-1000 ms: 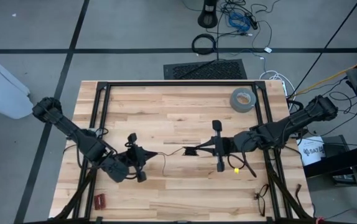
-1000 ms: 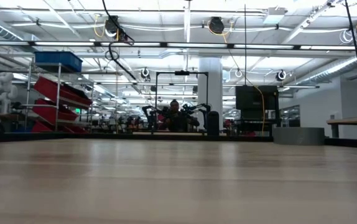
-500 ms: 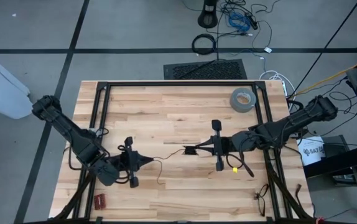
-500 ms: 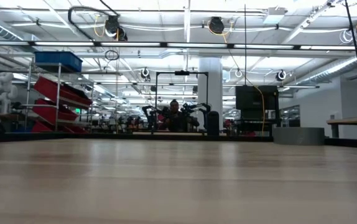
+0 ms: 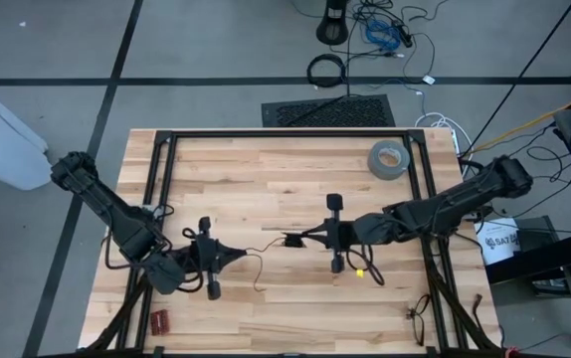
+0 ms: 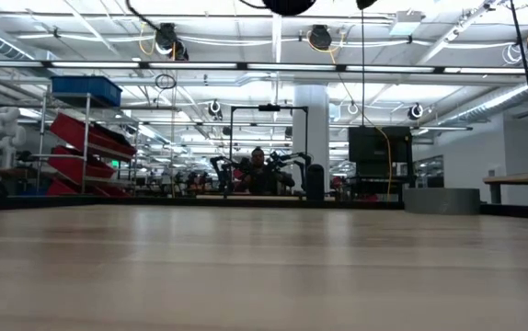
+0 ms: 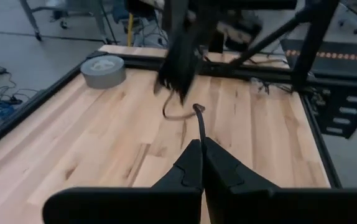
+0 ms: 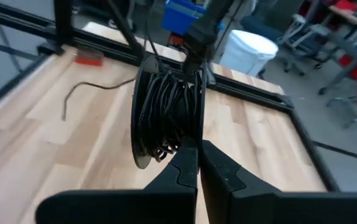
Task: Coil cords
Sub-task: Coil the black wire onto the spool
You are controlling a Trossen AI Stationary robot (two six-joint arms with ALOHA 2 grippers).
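**Left gripper pinches the cord, right holds its spool, over mid-table**

Fingers on both arms are pressed together. In the high view the left gripper [image 5: 228, 257] sits at lower left of centre, its tips clamped on one end of the thin black cord [image 5: 262, 251]. The right gripper [image 5: 303, 239] sits just right of centre, shut on the rim of the spool that holds the same wire. Between them the cord sags in a shallow curve with a loose end dropping from the left gripper's tips toward the lower edge of the wooden table [image 5: 266, 184].

The right wrist view shows a bundle of wound turns [image 8: 166, 115] hanging just beyond that arm's closed fingers [image 8: 185, 168], with a loose tail [image 8: 88, 90] hanging in the air at upper left. The left wrist view shows the wire [image 7: 198, 121] running from its closed tips toward the other arm.

To do this step well, I judge that the slack between the two grips should stay modest so each new turn lies on the earlier ones. Pulling too hard could drag the thin wire out of a pinch.

A grey tape roll [image 5: 388, 158] lies at upper right of the table, well apart. A white container [image 5: 498, 242] off the right edge carries dark lettering, too small to read.
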